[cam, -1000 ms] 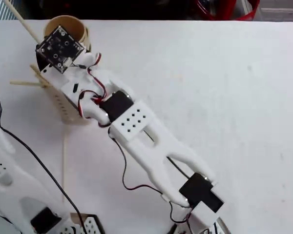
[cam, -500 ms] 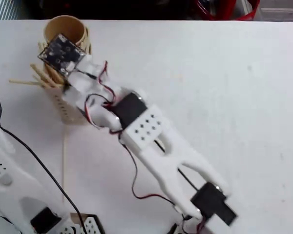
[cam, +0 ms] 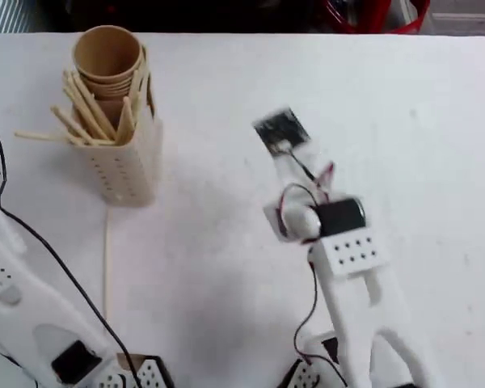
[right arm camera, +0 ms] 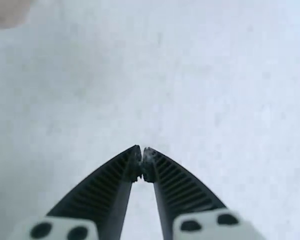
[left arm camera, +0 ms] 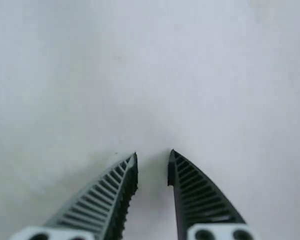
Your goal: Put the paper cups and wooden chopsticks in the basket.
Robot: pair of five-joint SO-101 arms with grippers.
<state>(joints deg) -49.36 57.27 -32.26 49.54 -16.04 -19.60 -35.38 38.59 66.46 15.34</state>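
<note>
A white perforated basket (cam: pixel 125 174) stands at the far left of the table. Stacked paper cups (cam: pixel 107 52) sit in it, with several wooden chopsticks (cam: pixel 85 109) leaning beside them. One chopstick (cam: pixel 36 136) pokes out to the left. Another loose chopstick (cam: pixel 107 259) lies flat on the table in front of the basket. My right arm (cam: pixel 339 242) is at mid-table, well right of the basket; its gripper (right arm camera: pixel 141 159) is shut and empty over bare table. My left gripper (left arm camera: pixel 153 162) is open a little over bare table, holding nothing.
My left arm (cam: pixel 24 307) and its black cable (cam: pixel 56 259) fill the near left corner, close to the loose chopstick. The white table (cam: pixel 404 121) stretches bare to the right. Dark and red items lie beyond the far edge.
My right arm drew back from above the basket to mid-table. The chopstick it held over the cups a second ago now stands in the basket. The left arm kept still.
</note>
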